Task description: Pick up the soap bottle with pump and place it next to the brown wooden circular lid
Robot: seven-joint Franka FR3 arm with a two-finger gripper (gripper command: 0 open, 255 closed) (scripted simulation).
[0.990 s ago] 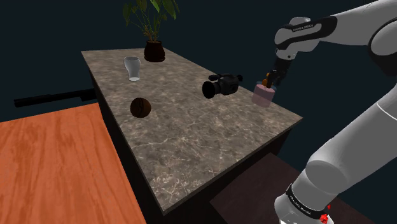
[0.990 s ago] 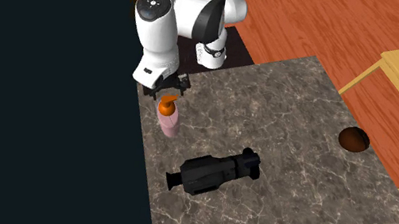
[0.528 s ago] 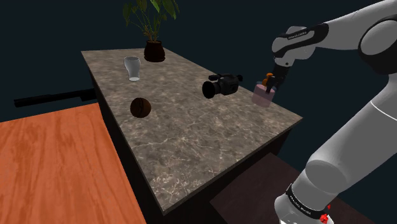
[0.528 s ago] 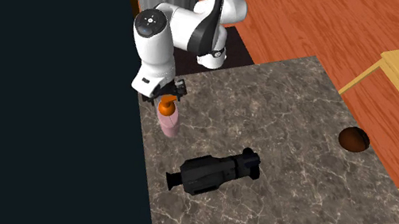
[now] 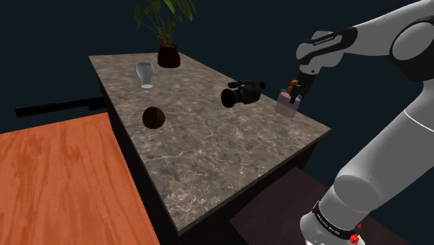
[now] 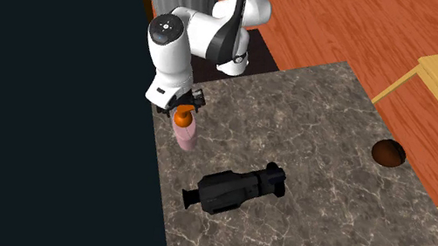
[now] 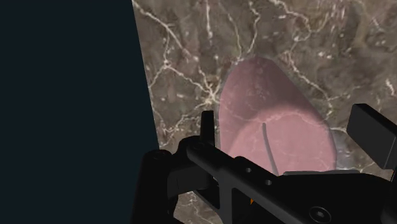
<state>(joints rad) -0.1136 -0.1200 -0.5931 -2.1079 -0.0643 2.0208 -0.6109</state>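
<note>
Nearest in the shoulder view lies a red-brown plank floor (image 5: 55, 181), then the dark marbled table (image 5: 209, 160). On it, a round brown lid (image 5: 154, 117) lies toward the shoulder view's left edge. Farther along, a black camcorder (image 5: 242, 92) stands upright between the lid and the soap bottle (image 5: 286, 104). The bottle is pink, with an orange pump (image 6: 181, 118), and stands upright near the table's right edge, well apart from the lid. Beyond are a clear glass (image 5: 145, 75) and a potted plant (image 5: 167, 49) at the far end.

A dark band (image 5: 332, 33) near the wrist carries white lettering, too small to read.

The white arm (image 5: 389, 139) rises from the lower right, bends high and reaches leftward. Its hand (image 5: 296, 90) points down around the pump, fingers spread apart on either side of the bottle and not clasping it.
</note>
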